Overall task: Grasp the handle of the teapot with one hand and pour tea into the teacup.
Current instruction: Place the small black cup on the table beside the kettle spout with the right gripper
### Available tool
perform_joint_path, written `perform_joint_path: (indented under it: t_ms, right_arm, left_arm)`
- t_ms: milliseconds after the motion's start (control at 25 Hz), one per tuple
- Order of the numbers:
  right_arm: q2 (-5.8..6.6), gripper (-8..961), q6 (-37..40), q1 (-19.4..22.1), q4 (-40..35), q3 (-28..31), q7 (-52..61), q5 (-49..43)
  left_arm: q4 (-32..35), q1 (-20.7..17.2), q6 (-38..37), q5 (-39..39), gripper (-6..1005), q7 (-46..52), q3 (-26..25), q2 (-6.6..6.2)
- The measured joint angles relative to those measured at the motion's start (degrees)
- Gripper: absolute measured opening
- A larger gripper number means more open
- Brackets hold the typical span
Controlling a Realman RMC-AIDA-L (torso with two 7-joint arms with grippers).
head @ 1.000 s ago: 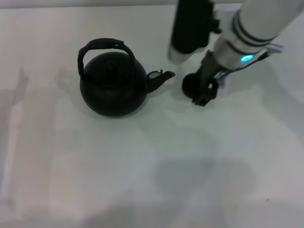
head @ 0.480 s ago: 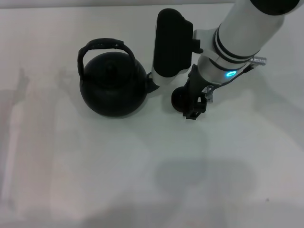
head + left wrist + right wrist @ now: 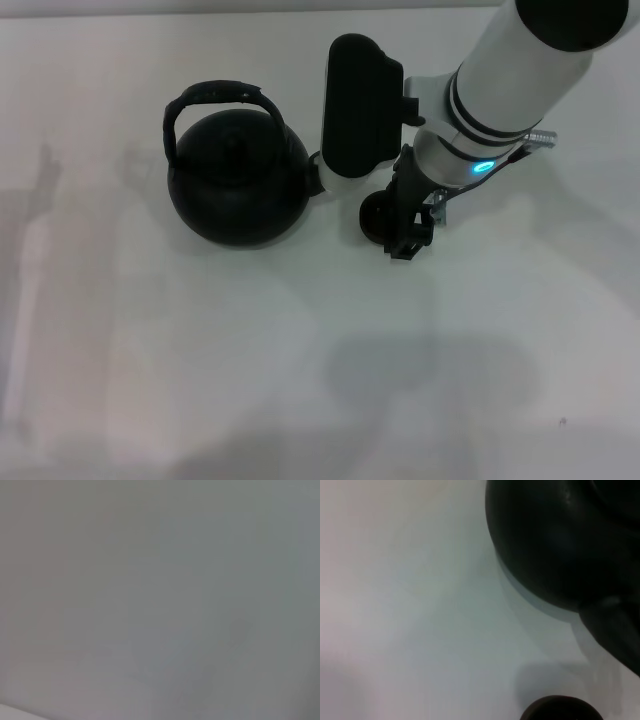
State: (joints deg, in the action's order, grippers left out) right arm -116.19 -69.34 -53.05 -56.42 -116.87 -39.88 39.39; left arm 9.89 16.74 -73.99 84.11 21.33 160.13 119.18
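Observation:
The black teapot (image 3: 238,178) stands on the white table, left of centre, with its arched handle (image 3: 215,97) upright over the lid. My right arm reaches in from the far right. Its gripper (image 3: 401,228) is shut on the rim of the small dark teacup (image 3: 377,215), which is just right of the teapot's spout. The arm's black wrist block (image 3: 358,100) hides most of the spout. In the right wrist view the teapot body (image 3: 560,540), its spout (image 3: 615,635) and the teacup's rim (image 3: 560,710) show close together. My left gripper is out of view.
The white table (image 3: 300,350) stretches bare in front of the teapot and cup. The left wrist view shows only plain pale surface (image 3: 160,600).
My right gripper has moved left and nearer with the teacup, bringing it from farther right to just beside the spout. The teapot has not moved.

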Motion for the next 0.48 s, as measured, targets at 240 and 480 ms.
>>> perform_joint_path:
  t_ms: [240, 480]
  right_arm:
    - [0.00, 743, 0.16, -0.09, 0.00, -1.21, 0.05, 0.05]
    - [0.00, 752, 0.16, -0.02, 0.10, -1.26, -0.19, 0.00]
  left_arm:
    - [0.04, -0.12, -0.55, -0.07, 831, 0.03, 0.00, 0.06]
    - [0.13, -0.13, -0.73, 0.00, 831, 0.03, 0.00, 0.09]
